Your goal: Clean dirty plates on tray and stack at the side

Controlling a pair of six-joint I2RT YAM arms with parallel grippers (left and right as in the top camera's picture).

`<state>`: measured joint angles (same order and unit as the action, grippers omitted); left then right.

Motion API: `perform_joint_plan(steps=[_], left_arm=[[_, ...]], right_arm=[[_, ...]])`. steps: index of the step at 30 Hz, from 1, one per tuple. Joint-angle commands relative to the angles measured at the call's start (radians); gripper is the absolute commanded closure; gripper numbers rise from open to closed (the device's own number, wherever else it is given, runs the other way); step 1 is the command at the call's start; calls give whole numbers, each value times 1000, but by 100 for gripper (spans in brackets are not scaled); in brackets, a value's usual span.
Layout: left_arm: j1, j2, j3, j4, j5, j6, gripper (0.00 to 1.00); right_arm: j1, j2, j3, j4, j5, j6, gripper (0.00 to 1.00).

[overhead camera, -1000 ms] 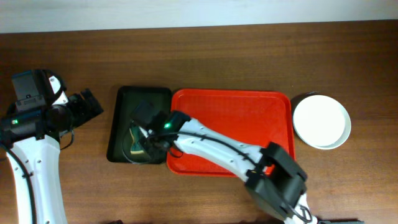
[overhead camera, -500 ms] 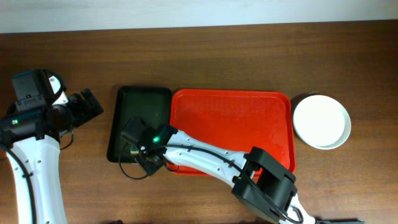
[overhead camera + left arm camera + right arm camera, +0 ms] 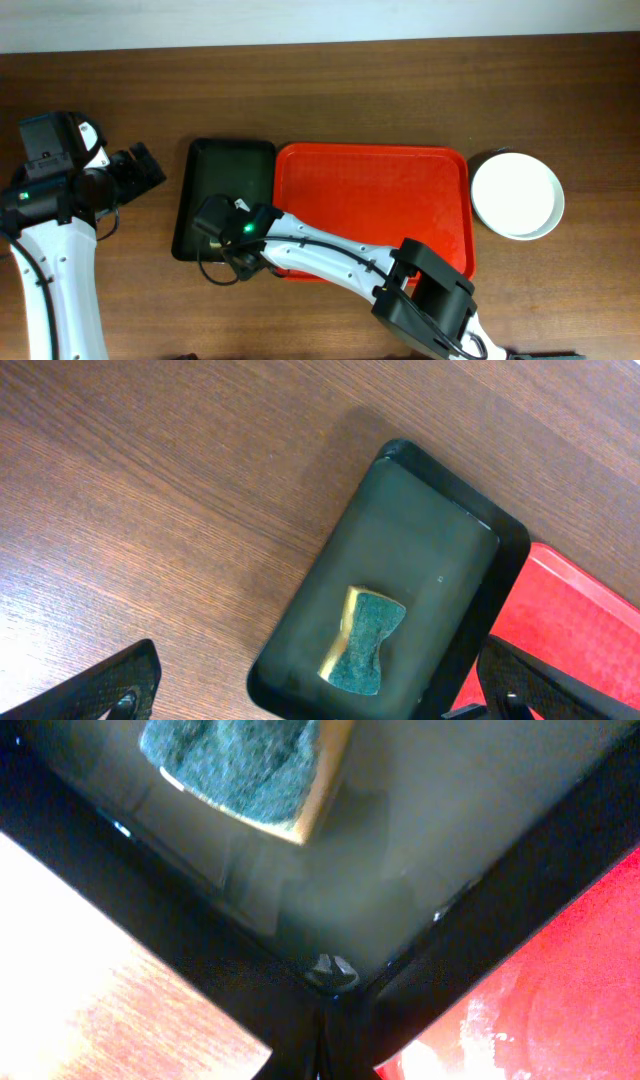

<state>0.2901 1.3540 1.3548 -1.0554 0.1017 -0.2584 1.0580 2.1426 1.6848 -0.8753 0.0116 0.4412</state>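
The plates (image 3: 517,194) stand stacked on the table just right of the red tray (image 3: 370,200), a white one on top. My right gripper (image 3: 243,262) (image 3: 325,1035) is shut on nothing, over the front corner of the dark green tray (image 3: 205,165) where it meets the red tray (image 3: 520,1010). A green and yellow sponge (image 3: 365,642) (image 3: 240,765) lies loose in the green tray (image 3: 420,550); in the overhead view my right wrist hides it. My left gripper (image 3: 148,168) (image 3: 325,695) is open, held above the table left of the green tray.
The right arm (image 3: 340,250) lies slantwise across the front left part of the red tray. Bare wooden table (image 3: 350,90) runs behind both trays and along the left (image 3: 150,510).
My right gripper has drawn back from the middle of the green tray to its front corner, away from the sponge. The left arm has not moved.
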Motion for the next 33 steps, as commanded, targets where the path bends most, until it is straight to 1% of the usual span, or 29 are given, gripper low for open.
perform_joint_plan(steps=[1,10,18,28,31,33], left_arm=[[3,5,8,-1,10,-10,1],[3,5,8,-1,10,-10,1],[3,5,8,-1,10,-10,1],[3,5,8,-1,10,-10,1],[3,5,8,-1,10,-10,1],[3,5,8,-1,10,-10,1]], right_arm=[[22,8,9,-4,19,10,96],[59,8,9,-11,19,10,96],[61,8,9,-36,20,10,96],[19,8,9,-95,35,10,96],[14,7,10,-90,34,10,96],[9,2,34,-90,34,9,93]])
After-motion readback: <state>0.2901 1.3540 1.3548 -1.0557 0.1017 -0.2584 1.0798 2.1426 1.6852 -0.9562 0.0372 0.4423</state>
